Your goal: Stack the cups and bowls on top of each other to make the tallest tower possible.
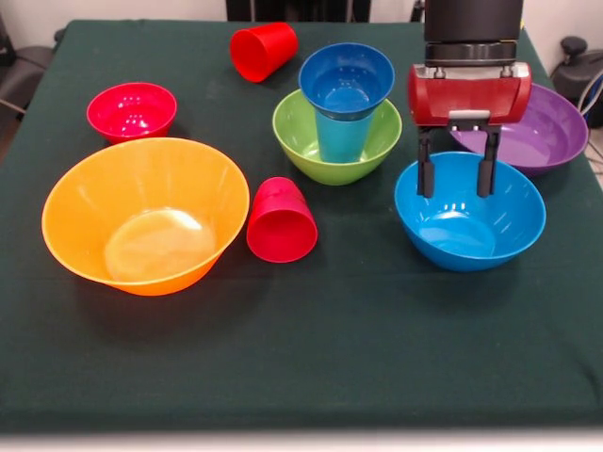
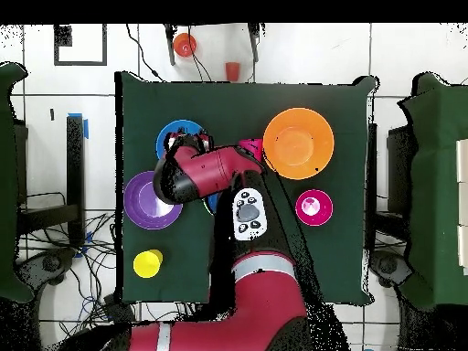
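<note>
My gripper (image 1: pixel 456 177) is open and empty, its fingertips hanging just over the inside of the medium blue bowl (image 1: pixel 468 215). The purple bowl (image 1: pixel 542 132) lies right behind it. The tower stands mid-table: a green bowl (image 1: pixel 300 141) holds an upright light blue cup (image 1: pixel 339 137), with the small dark blue bowl (image 1: pixel 346 80) on top. The huge orange bowl (image 1: pixel 139 215) and small red bowl (image 1: pixel 132 110) sit at the left. One red cup (image 1: pixel 281 221) lies beside the orange bowl, another (image 1: pixel 264 50) lies at the back. The yellow cup (image 2: pixel 147 264) shows only in the overhead view.
In the overhead view my arm (image 2: pixel 215 174) covers the green bowl and the tower. The dark green tablecloth (image 1: pixel 311 348) reaches the front edge. Two small orange and red objects (image 2: pixel 185 44) lie on the floor beyond the table.
</note>
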### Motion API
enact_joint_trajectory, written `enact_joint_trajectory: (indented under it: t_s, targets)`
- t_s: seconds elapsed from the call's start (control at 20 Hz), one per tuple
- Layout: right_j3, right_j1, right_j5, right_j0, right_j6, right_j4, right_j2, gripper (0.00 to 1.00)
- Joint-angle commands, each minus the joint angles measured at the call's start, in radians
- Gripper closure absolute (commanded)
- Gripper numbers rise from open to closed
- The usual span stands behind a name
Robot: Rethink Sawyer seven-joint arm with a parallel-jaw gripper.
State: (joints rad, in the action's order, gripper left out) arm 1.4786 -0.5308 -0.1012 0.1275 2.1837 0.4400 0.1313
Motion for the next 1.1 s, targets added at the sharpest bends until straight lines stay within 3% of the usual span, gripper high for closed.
enact_joint_trajectory:
  t_s: [0.05,0.25,0.45,1.1]
  targets:
    - [0.055,0.034,-0.106,0.057,-0.041,0.02,0.11,0.0]
    - [0.055,0.018,-0.132,0.077,-0.063,0.025,0.116,0.0]
    - [0.045,0.05,-0.101,0.112,-0.087,0.059,0.139,0.0]
    - [0.031,0.062,-0.07,0.12,-0.055,0.06,0.128,0.0]
